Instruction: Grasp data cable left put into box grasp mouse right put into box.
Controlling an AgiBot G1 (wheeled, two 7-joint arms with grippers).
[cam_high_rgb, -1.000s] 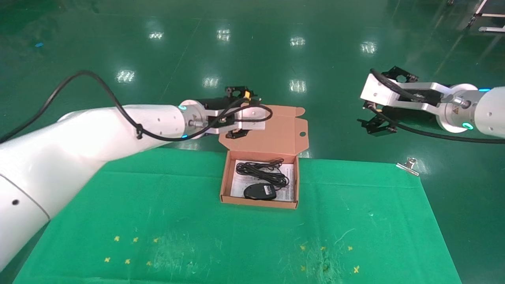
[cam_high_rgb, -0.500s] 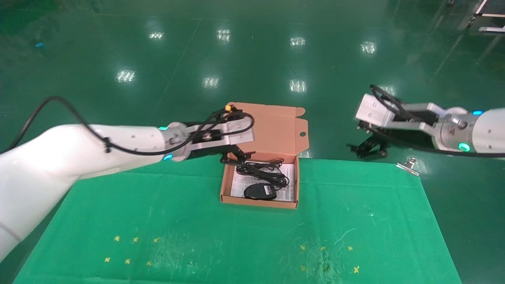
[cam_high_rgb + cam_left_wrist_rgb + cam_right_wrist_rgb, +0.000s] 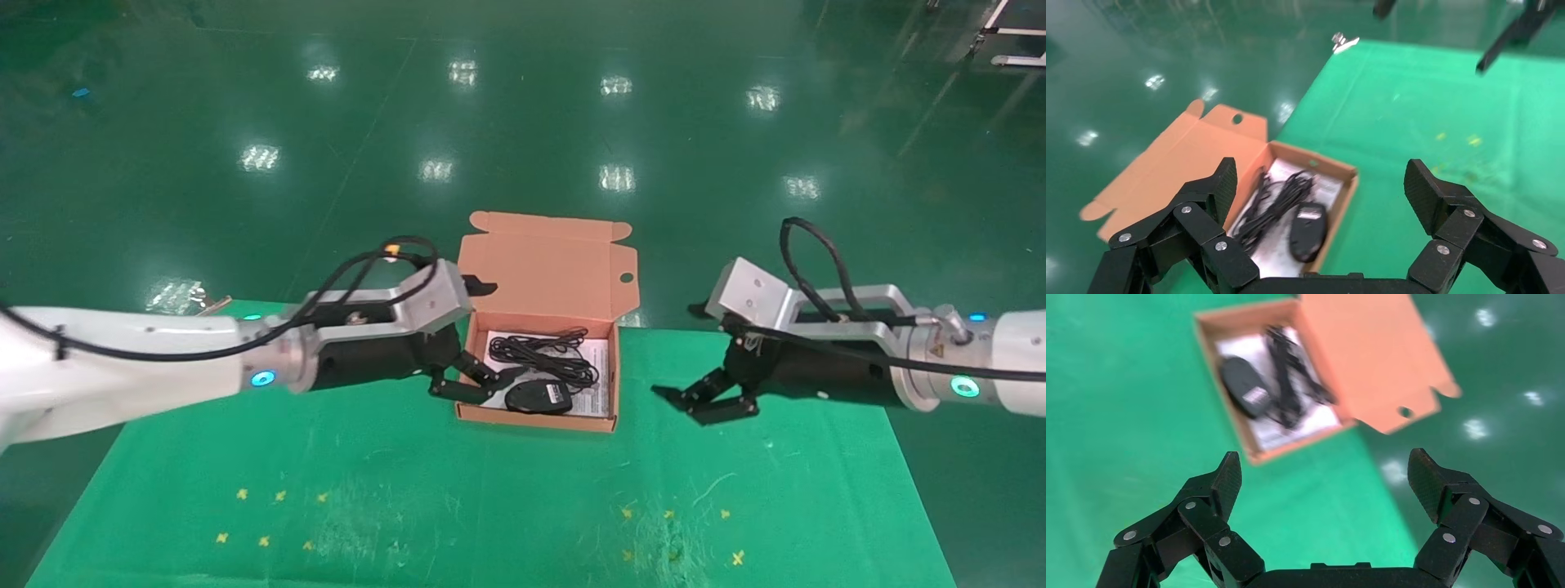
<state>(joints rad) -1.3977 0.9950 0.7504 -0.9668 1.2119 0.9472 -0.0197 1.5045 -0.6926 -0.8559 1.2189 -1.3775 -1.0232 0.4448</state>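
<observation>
Both items sit in the box (image 3: 535, 418): data cable (image 3: 541, 357) bundled at the far end on the white sheet (image 3: 599, 359), mouse (image 3: 537, 397) at the near end, just touching the cable. Lid flap (image 3: 549, 261) stands open. Left gripper (image 3: 478, 382) hovers at the box's left wall, fingers wide, holding nothing. Right gripper (image 3: 704, 400) hangs over the green surface (image 3: 507, 506) right of the box, fingers wide, empty too. Packing looks done; next move is likely pulling both arms clear without knocking the box.
</observation>
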